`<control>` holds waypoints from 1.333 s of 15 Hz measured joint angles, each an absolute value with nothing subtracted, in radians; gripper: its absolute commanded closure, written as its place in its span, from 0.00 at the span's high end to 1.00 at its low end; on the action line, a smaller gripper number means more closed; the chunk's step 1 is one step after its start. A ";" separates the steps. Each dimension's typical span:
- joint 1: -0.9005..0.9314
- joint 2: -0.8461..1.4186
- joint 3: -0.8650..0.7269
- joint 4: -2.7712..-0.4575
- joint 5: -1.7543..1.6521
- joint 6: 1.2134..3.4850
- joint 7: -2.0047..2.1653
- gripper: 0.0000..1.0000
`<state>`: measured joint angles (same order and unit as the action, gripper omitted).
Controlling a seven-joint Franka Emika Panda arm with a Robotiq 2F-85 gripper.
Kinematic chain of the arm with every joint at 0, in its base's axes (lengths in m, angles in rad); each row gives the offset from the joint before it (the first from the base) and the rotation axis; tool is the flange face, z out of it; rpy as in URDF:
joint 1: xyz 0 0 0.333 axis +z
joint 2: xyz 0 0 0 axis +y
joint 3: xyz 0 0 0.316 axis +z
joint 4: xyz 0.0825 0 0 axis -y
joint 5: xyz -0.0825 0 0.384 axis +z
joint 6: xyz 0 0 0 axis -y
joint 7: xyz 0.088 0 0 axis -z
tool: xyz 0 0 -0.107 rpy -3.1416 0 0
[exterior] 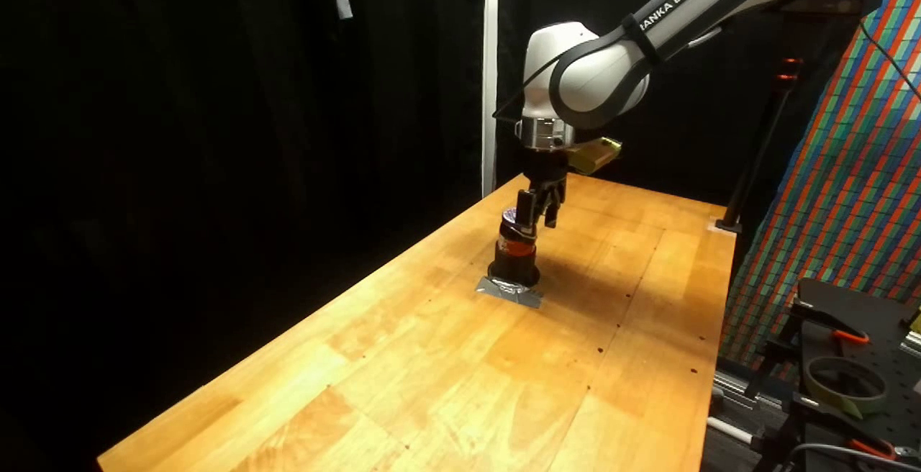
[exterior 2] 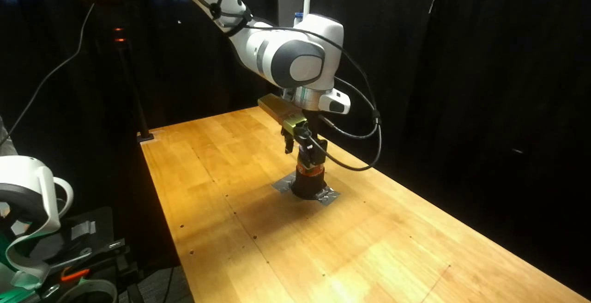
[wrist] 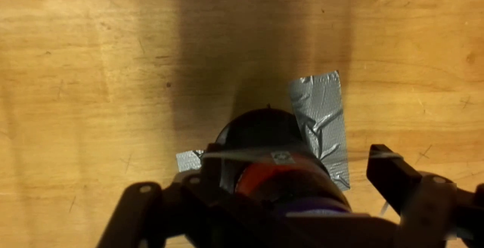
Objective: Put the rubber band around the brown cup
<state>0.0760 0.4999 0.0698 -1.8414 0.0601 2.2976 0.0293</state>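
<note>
The brown cup [exterior: 514, 265] stands upright on the table, dark with an orange-red stripe; it also shows in an exterior view [exterior 2: 309, 184] and the wrist view [wrist: 298, 187]. My gripper [wrist: 295, 158] is open, its fingers spread on either side of the cup's upper part. It sits low at the cup's top in both exterior views [exterior: 540, 214] [exterior 2: 303, 149]. A thin pale rubber band [wrist: 242, 154] stretches between the two fingertips and crosses the cup's side near the stripe. Its far strand is mostly hidden by the fingers, so I cannot tell whether it encircles the cup.
Grey tape [wrist: 321, 123] lies at the cup's base on the wooden table [exterior: 446, 386]. A dark post [exterior: 752, 155] stands at the table's far corner. A black side cart [exterior: 856, 314] holds a tape roll [exterior: 845, 386]. A cable [exterior 2: 378, 146] hangs beside the wrist.
</note>
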 measured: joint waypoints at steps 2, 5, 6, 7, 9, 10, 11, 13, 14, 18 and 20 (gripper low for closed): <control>0.067 0.482 0.079 -1.880 0.079 2.302 0.011 0.75; 0.065 0.461 0.081 -1.938 0.092 2.353 0.006 0.58; 0.065 0.451 0.081 -1.962 0.095 2.385 0.006 0.51; 0.065 0.439 0.082 -1.990 0.098 2.420 0.006 0.42; 0.065 0.406 0.084 -2.062 0.099 2.519 0.007 0.27; 0.067 0.387 0.084 -2.105 0.099 2.584 0.008 0.19; 0.071 0.368 0.084 -2.155 0.098 2.661 0.009 0.13; 0.081 0.329 0.085 -2.259 0.094 2.825 0.011 0.07; 0.087 0.311 0.086 -2.307 0.094 2.911 0.013 0.03; 0.107 0.264 0.092 -2.457 0.095 3.251 0.040 0.07; 0.133 0.262 0.078 -2.511 0.105 3.415 0.046 0.08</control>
<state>0.1333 0.2617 0.0775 -2.5114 0.1046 3.4155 0.0459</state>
